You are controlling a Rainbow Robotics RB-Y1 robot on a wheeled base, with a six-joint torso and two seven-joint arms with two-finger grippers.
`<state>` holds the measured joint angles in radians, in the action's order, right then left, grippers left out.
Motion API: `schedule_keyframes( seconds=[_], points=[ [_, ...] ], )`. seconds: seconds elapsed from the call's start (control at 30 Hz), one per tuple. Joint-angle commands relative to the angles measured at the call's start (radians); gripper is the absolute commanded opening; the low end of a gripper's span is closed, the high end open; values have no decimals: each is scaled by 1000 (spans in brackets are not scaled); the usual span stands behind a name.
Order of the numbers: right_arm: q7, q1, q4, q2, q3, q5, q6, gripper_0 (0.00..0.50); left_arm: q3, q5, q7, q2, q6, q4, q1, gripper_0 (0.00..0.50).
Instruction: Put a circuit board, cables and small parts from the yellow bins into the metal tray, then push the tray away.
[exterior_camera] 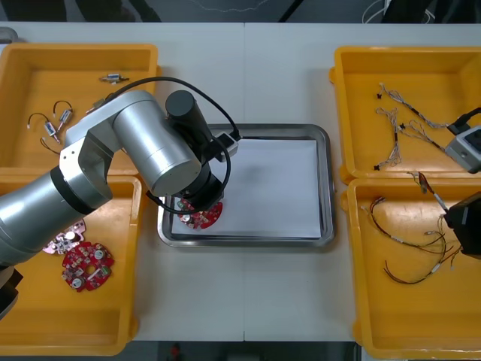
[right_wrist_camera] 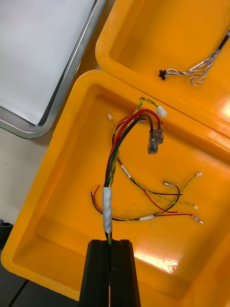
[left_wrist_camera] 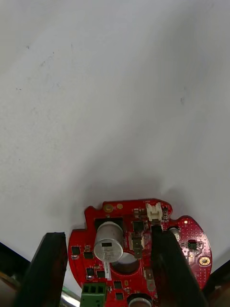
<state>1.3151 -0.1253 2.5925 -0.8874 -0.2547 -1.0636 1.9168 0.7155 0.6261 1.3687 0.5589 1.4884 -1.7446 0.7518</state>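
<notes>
Your left gripper (left_wrist_camera: 108,236) gapes over the circuit board (left_wrist_camera: 136,240) in the tray (exterior_camera: 325,188). Your right gripper (right_wrist_camera: 109,242) pinches cables (right_wrist_camera: 107,206) above a yellow bin (right_wrist_camera: 57,192).

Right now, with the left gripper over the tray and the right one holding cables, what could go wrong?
Two risks. The left gripper has its open fingers around a silver capacitor on the circuit board at the near left corner of the metal tray; lifting off could catch the board and drag it onto the rim. The right gripper pinches a cable bundle whose free ends hang over loose cables in the yellow bin; they may snag and pull those along.
</notes>
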Motion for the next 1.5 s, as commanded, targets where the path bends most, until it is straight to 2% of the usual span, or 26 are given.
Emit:
schedule_keyframes(
  seconds=[0.03,0.2,0.4,0.63,0.77,0.93,1.0,1.13,1.3,1.5],
  points=[
    [27,-116,25,-68,115,-21,3,0,-33,18,-91,-19,0,-12,40,500],
    [26,-238,25,-67,230,-36,3,0,-108,40,-91,-25,79,-64,41,500],
    [20,-424,18,-59,404,-50,3,0,-246,83,-82,-25,223,-138,41,500],
    [46,-574,-23,7,571,-33,3,0,-433,118,-57,-13,366,-173,40,500],
    [168,-609,-60,70,646,36,3,0,-507,119,-43,13,423,-188,40,500],
    [286,-622,-107,139,741,145,3,0,-593,109,12,55,431,-187,38,500],
    [348,-636,-138,169,802,211,-25,0,-636,107,26,82,431,-168,38,500],
    [443,-637,-200,217,862,283,-73,0,-693,104,27,125,431,-116,38,500],
    [561,-637,-278,251,907,360,-114,0,-746,70,33,147,431,-39,40,500],
    [681,-637,-391,271,976,465,-219,0,-801,6,40,151,431,45,38,500]
  ],
)
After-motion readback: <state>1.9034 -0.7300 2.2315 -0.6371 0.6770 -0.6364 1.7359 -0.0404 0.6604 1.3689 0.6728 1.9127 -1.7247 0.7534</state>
